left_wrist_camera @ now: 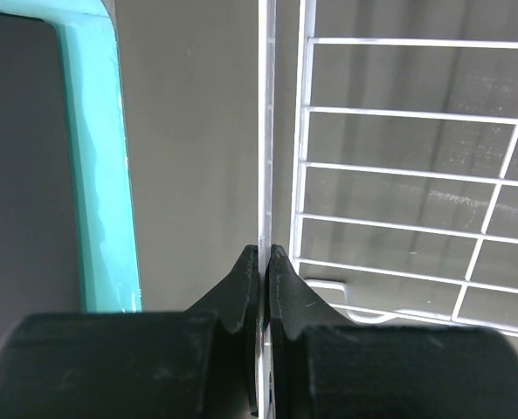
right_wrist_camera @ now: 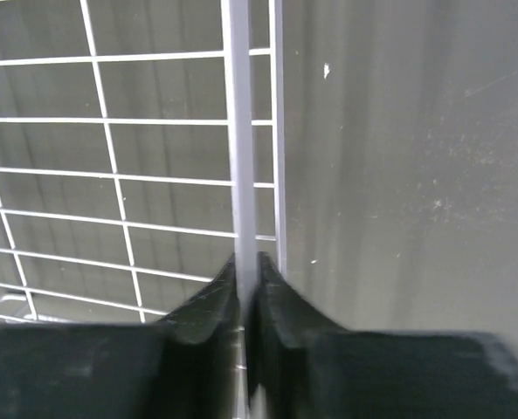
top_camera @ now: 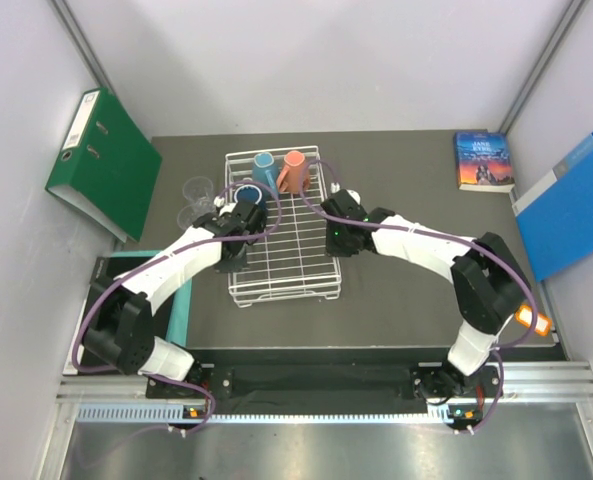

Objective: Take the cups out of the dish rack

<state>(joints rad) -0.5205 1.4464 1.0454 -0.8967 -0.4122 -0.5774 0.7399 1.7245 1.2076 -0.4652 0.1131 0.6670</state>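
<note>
Black fingertips of the left gripper (left_wrist_camera: 264, 258) fill the bottom of its wrist view, pinched tight on the thin white wire of the dish rack's (top_camera: 286, 262) left rim, which runs straight up between them. The right gripper (right_wrist_camera: 246, 267) does the same on the opposite side: its jaws are closed to a sliver around the right rim wire, with the grid floor spreading to its left and bare table to its right.

From above, the rack lies in the middle of the dark table (top_camera: 406, 290), one gripper clamped on each long side toward the near end. Three cups stand inside it toward the far end: the dark-blue mug (top_camera: 248, 197) close by the left rim just past the left gripper, the light-blue mug (top_camera: 264, 162) and the orange mug (top_camera: 294, 171) side by side at the far edge. Two clear glasses (top_camera: 196, 200) sit on the table just outside the left rim.

Farther out lie a teal tray (left_wrist_camera: 101, 175) at near left, a green binder (top_camera: 104, 165) against the left wall, a book (top_camera: 483, 160) at far right and a blue folder (top_camera: 574, 205) beside it.
</note>
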